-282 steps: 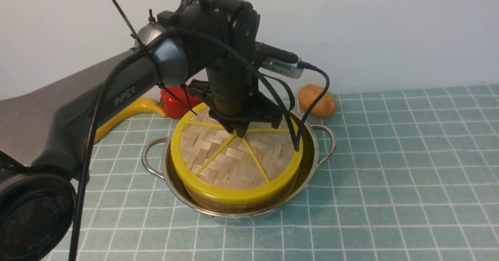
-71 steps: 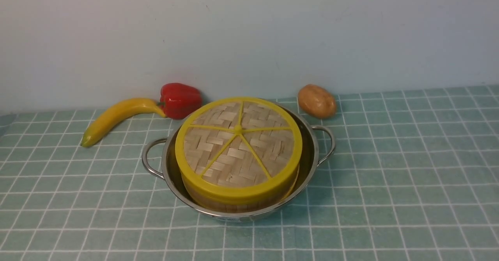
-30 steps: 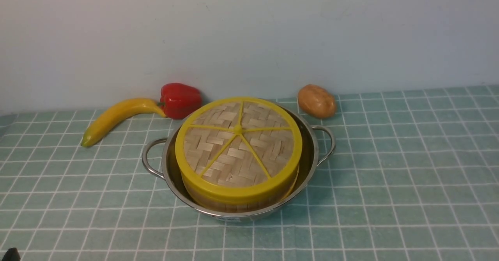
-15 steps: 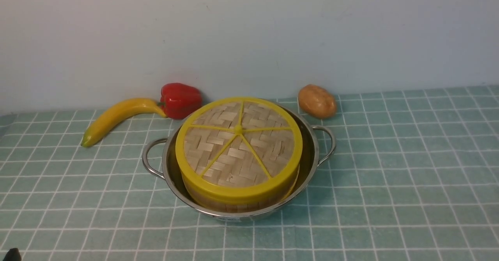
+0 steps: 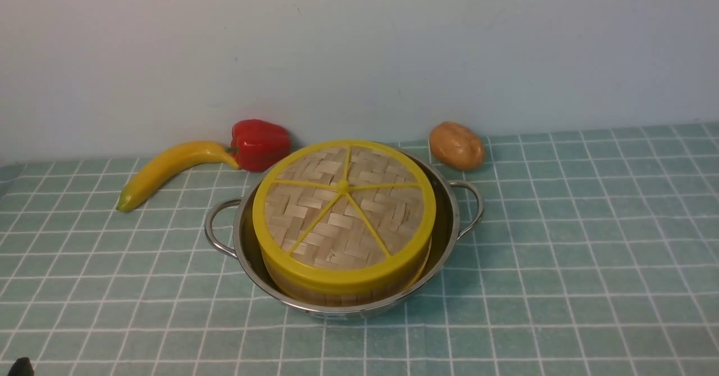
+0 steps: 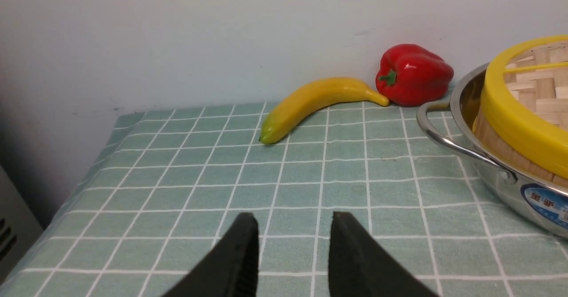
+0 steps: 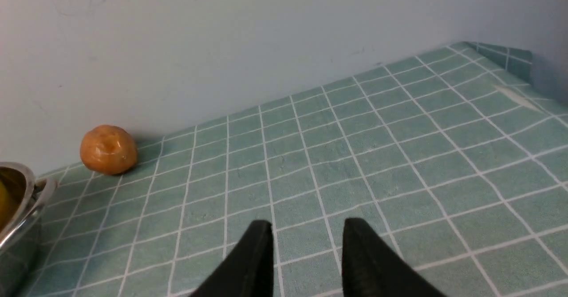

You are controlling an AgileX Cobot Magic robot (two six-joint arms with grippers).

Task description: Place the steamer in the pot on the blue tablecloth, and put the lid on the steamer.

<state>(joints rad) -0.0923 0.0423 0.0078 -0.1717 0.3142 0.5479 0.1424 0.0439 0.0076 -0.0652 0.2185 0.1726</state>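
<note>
Left end effector (image 6: 293, 226): fingers apart
Right end effector (image 7: 309, 230): fingers apart
Steamer (image 5: 348, 299): in pot (image 5: 359, 310)
Lid (image 5: 337, 218): on steamer

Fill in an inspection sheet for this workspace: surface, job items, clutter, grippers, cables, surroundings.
Surface: blue tablecloth with a white grid, lying flat in the main.
Job items: steamer in the pot; lid on the steamer; the pot stands on the cloth.
Clutter: banana and red pepper behind the pot to the left, the banana's stem end at the pepper; potato behind it to the right.
Grippers: left gripper open, holding nothing; right gripper open, holding nothing.
Cables: nothing seen.
Surroundings: plain pale wall behind the cloth.
</note>
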